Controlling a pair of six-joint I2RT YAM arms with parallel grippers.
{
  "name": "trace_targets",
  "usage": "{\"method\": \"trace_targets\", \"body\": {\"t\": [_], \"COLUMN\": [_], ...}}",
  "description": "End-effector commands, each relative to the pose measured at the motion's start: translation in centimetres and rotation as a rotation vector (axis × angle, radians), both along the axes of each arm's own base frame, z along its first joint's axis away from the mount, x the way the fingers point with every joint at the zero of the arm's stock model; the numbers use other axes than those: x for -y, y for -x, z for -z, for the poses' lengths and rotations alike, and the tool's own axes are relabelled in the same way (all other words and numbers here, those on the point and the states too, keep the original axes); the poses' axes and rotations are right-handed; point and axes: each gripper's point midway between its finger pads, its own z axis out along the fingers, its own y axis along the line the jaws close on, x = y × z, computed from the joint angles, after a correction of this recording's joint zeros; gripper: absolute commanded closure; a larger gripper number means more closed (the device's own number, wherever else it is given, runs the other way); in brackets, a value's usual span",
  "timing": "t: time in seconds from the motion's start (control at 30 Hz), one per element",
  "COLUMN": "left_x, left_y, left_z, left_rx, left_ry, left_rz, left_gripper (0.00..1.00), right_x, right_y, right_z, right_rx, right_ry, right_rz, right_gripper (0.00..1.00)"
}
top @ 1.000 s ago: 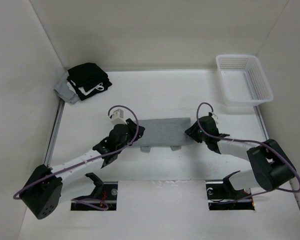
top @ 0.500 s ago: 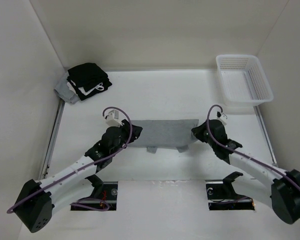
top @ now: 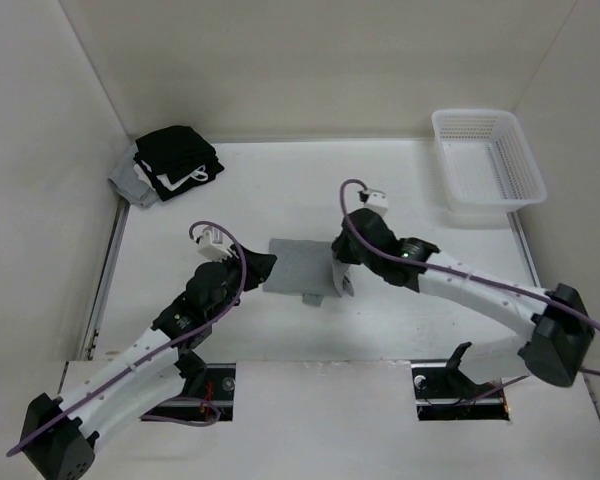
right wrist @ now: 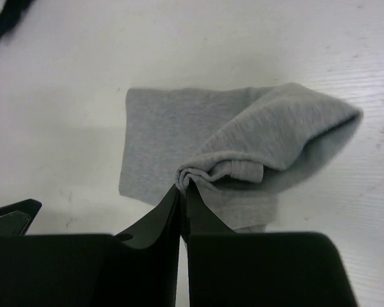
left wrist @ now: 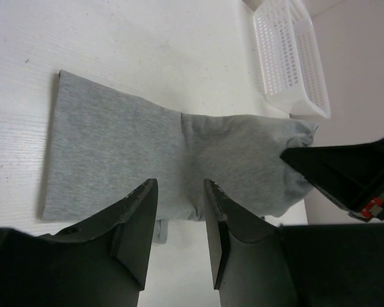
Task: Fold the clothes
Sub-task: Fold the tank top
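Observation:
The clothes point(top: 298, 267) are one mid-grey knit garment lying flat mid-table, with a short leg tab point(top: 311, 298) on its near edge. My right gripper point(right wrist: 184, 187) is shut on a bunched pinch of the garment's right end. That end is lifted and curls back over the flat part of the clothes point(right wrist: 173, 128). From above, the right gripper point(top: 342, 268) hangs over the garment's right side. My left gripper point(left wrist: 179, 192) stands open at the near edge of the clothes point(left wrist: 115, 144), nothing pinched; from above the left gripper point(top: 263, 268) sits at the cloth's left end.
A pile of black garments point(top: 177, 160) with a pale grey piece beneath lies at the back left. A white mesh basket point(top: 488, 160) stands at the back right, also seen as the basket point(left wrist: 288, 51) in the left wrist view. White walls enclose the table.
My right gripper shut on the garment's right end and carried it leftward over the cloth, so the garment now looks shorter. The left arm drew back slightly and stayed open.

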Motion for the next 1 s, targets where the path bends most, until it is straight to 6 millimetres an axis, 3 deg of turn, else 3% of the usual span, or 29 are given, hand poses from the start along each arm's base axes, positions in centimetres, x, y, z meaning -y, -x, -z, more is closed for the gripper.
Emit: {"method": "trace_targets", "body": {"t": [0.0,0.23,0.4,0.47,0.53,0.6,0.67,0.73,0.77,0.83,0.87,0.9,0.97], "left_x": [-0.7,-2.2,-3.6,-4.3,-5.0,-5.8,-6.2,-5.8,-5.3,-3.6,-3.2,-3.0,-3.2], "left_y": [0.4,0.9,0.8,0.7,0.6,0.5,0.2,-0.2,-0.5,-1.0,-1.2,-1.4,-1.6], "left_z": [-0.2,-0.9,-1.1,-1.5,-2.2,-2.9,-3.3,-3.0,-2.6,-1.0,-0.2,0.9,2.8], "left_rx": [0.013,0.042,0.054,0.066,0.079,0.095,0.108,0.096,0.085,0.047,0.031,0.006,-0.030], "left_ry": [0.014,0.037,0.033,0.036,0.039,0.041,0.038,0.021,0.010,-0.031,-0.054,-0.077,-0.111], "left_rz": [-0.011,-0.038,-0.077,-0.100,-0.123,-0.153,-0.168,-0.157,-0.143,-0.097,-0.088,-0.089,-0.112], "left_gripper": [0.67,0.67,0.67,0.67,0.67,0.66,0.66,0.65,0.65,0.64,0.64,0.64,0.63], "right_x": [-2.9,-11.1,-15.8,-17.8,-18.9,-18.9,-18.3,-16.8,-15.9,-14.1,-13.4,-13.0,-13.1], "right_y": [0.0,-0.1,0.0,0.1,0.0,0.2,0.6,0.3,0.0,-1.2,-1.9,-2.5,-3.6], "right_z": [0.4,2.9,5.5,5.1,3.5,1.9,0.3,-0.9,-1.1,-0.4,0.4,1.2,2.4], "right_rx": [-0.016,-0.066,-0.105,-0.103,-0.085,-0.058,-0.027,0.009,0.025,0.029,0.021,0.014,-0.004], "right_ry": [0.115,0.222,0.234,0.179,0.111,0.056,0.009,-0.029,-0.041,-0.028,-0.008,0.017,0.054], "right_rz": [-0.058,-0.188,-0.249,-0.275,-0.279,-0.280,-0.283,-0.260,-0.252,-0.242,-0.242,-0.257,-0.303], "right_gripper": [0.97,0.96,0.84,0.79,0.63,0.46,0.41,0.42,0.47,0.67,0.85,0.92,0.91]}}
